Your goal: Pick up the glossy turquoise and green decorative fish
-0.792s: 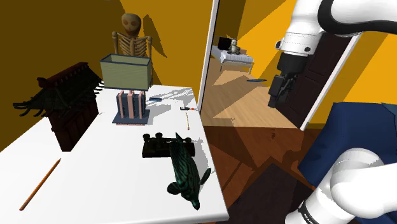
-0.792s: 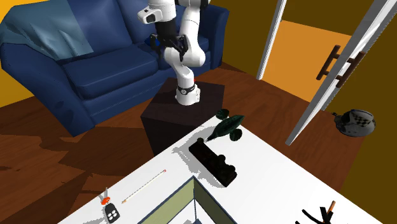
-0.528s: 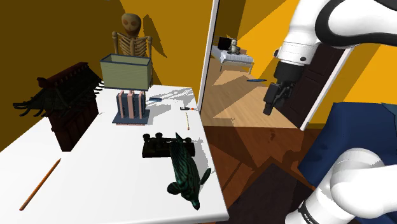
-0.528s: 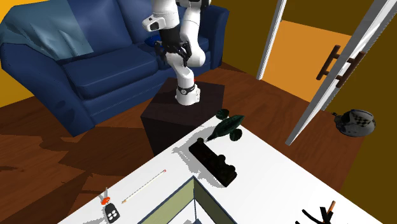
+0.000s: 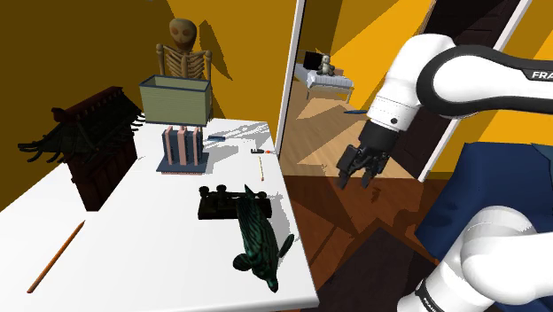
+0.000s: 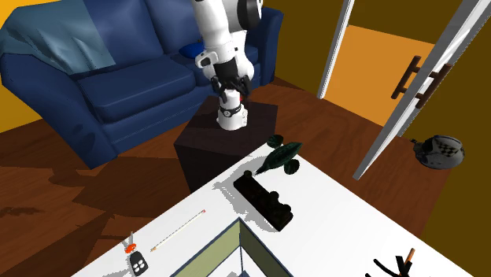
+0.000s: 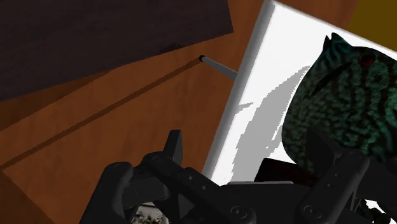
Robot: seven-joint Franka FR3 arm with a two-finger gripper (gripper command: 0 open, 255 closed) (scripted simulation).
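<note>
Shoulder view first: the gripper (image 5: 356, 175) has dropped lower and swung toward the view's left since a moment ago, and it now hangs over the wood floor (image 5: 354, 222), off the edge of the white table (image 5: 142, 266). Its black fingers are splayed apart with nothing between them. The fish (image 5: 257, 239) has not budged. It lies on the table near the edge facing the arm, a long, dark green, ribbed body with a glossy sheen, just beside a squat black block (image 5: 221, 202) with knobs on top.

Over to the second exterior view: the white arm has folded down, so the gripper (image 6: 228, 83) sits lower than before, above the dark box stand (image 6: 204, 149) in front of the plump blue sofa (image 6: 94, 86). The fish (image 6: 282, 157) rests at the table's corner nearest the stand, well apart from the gripper, its slim body tapering toward the block (image 6: 266, 200).

Now the wrist view: the gripper (image 7: 245, 137) shows both fingers (image 7: 174, 147) standing wide apart, gripping nothing. Beyond them lies the fish (image 7: 331, 95), rounded, turquoise-green with fine black stripes, with what looks like a red eye and a pointed fin. It casts a jagged grey shadow on the flat white tabletop (image 7: 261, 76), with brown floorboards alongside.
</note>
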